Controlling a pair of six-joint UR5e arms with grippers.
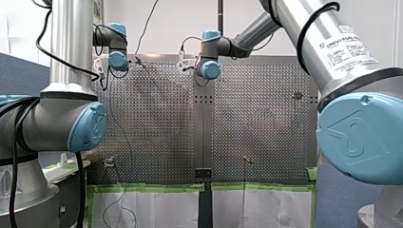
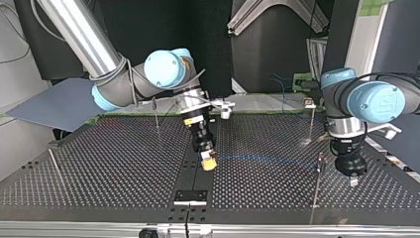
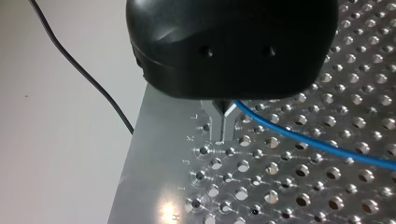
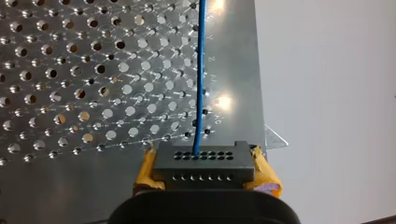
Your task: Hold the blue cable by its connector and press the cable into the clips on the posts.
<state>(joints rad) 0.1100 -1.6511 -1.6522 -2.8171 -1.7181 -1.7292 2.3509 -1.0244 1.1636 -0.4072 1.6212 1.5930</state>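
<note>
right gripper (image 2: pixel 208 163): fingers pinching connector (image 4: pixel 203 164), high over worktop (image 2: pixel 124 158)
blue cable (image 4: pixel 201 70): curving between grippers, apparently unclipped
left gripper (image 3: pixel 222 125): fingers pinching cable partway along
next: keep tension, line up over post (image 2: pixel 317 188), press straight down, no twisting connector

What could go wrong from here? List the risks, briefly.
1. The blue cable leaves my left gripper from high up between its metal jaws. A pull from my right gripper might slip it out.
2. In the top view a thin post looks close to my left gripper. Lowering the cable could knock or bend it.
</note>
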